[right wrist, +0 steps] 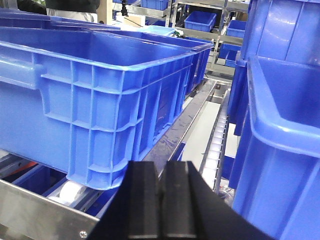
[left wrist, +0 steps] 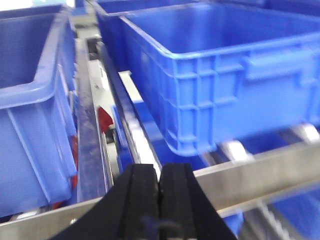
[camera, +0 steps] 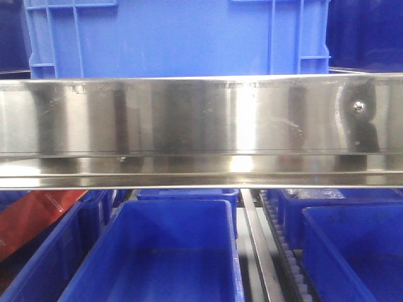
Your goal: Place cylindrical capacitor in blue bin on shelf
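Front-facing view: fills with the shelf (camera: 201, 116), a wide shiny steel front rail running from left to right. Above and beyond it stands a large blue crate (camera: 176, 38). Below it sit open blue bins, one at centre (camera: 157, 251) and one at right (camera: 352, 251), with a roller track (camera: 286, 248) between them. Shows no arm, no pincer and no cylindrical capacitor.

Left wrist view: looks past the left gripper (left wrist: 160, 192), black pads pressed together with no gap and nothing visible between them. Just beyond lies a steel rail (left wrist: 270, 177), then a blue crate (left wrist: 225, 75) at right and another bin (left wrist: 30, 100) at left. Slightly blurred. No capacitor here either.

Right wrist view: shows the right gripper (right wrist: 161, 200) likewise clenched, apparently empty, between a ribbed blue crate (right wrist: 100, 95) at left and a bin wall (right wrist: 280, 150) at right, rollers (right wrist: 215, 145) running away into the distance. Only this view reveals further shelving beyond.

Capacitor out of sight in all three views. Judged as small, light, stiff and smooth-sleeved, so likely slippery; best pinched across the sleeve at mid-height, gently.
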You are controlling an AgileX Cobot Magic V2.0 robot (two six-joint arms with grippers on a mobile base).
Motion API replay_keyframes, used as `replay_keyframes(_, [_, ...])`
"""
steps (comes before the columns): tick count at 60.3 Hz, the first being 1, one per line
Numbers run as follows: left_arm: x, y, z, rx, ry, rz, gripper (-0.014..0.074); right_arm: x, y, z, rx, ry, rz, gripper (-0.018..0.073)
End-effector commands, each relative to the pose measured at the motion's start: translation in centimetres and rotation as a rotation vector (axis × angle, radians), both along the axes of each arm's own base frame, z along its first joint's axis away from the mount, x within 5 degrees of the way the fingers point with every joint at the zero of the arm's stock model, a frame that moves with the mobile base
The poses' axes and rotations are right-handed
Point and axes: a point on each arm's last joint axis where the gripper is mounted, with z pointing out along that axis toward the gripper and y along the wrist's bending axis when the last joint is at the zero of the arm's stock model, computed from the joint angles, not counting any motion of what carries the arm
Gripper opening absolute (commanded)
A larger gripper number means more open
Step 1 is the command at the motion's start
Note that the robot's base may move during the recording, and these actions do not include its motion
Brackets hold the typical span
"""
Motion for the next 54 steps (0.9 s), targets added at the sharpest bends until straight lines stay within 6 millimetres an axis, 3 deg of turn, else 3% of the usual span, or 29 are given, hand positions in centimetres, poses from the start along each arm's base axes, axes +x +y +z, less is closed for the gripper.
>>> replay_keyframes(1, [0.4, -0.4, -1.4, -0.05, -0.095, 0.052, -0.0111, -0.1, -0.1, 0.2, 0.003, -0.028, -0.008, -0.0154])
replay_keyframes(13, [1.1, -0.8, -7.2, -0.1, -0.226, 0.178, -0.0111, -0.1, -0.1, 0.2, 0.003, -0.028, -0.008, -0.0154])
replay_keyframes(36, [3.1, -0.8, -17.4, -0.113, -0.241, 0.241, -0.0111, -0.1, -0.1, 0.2, 0.003, -0.028, -0.008, -0.0154])
replay_keyframes(40, [3.2, -0.8, -17.3, -0.125, -0.3, 0.24, -0.0111, -0.1, -0.1, 0.2, 0.004, -0.03, -0.008, -0.0154])
replay_keyframes(54, [3.2, -0.8, -17.7, -0.115, -0.252, 0.241, -0.0111, -0.1, -0.1, 0.2, 0.004, -0.032, -0.008, -0.0154])
